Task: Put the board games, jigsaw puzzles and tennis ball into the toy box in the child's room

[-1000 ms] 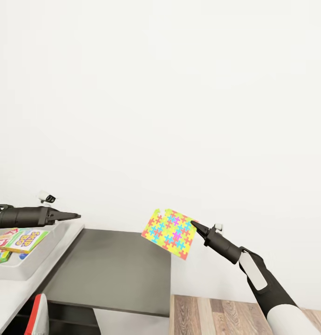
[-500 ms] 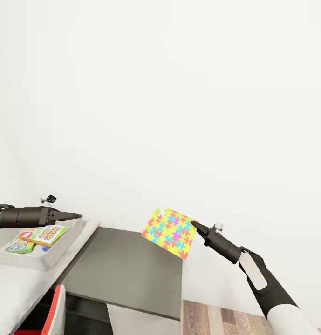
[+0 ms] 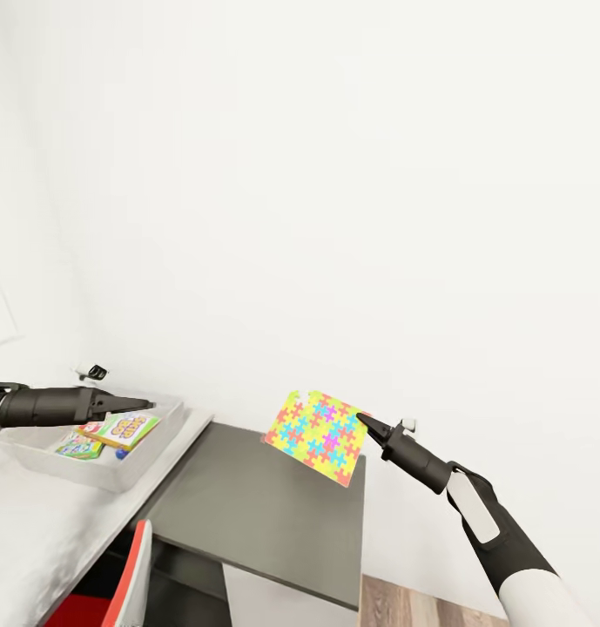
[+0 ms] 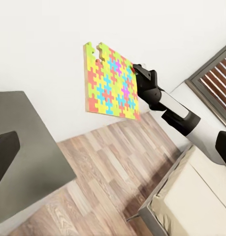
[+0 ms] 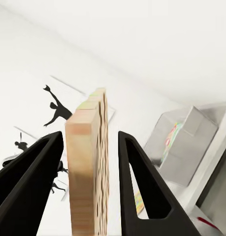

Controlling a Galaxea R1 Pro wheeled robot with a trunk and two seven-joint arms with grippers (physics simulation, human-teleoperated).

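The right pincer (image 3: 362, 421), clamped on the jigsaw puzzle (image 3: 316, 436), should carry it level over the toy box (image 3: 147, 456) on the surface (image 3: 38, 522) before letting go; the left pincer is empty.

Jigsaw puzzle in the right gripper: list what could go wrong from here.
1. The right gripper holds the jigsaw puzzle only at one edge, so it may swing or slip out.
2. The right wrist view shows gaps between the puzzle and the fingers; the hold may be loose.
3. The toy box already holds games, so the puzzle could catch on its rim.
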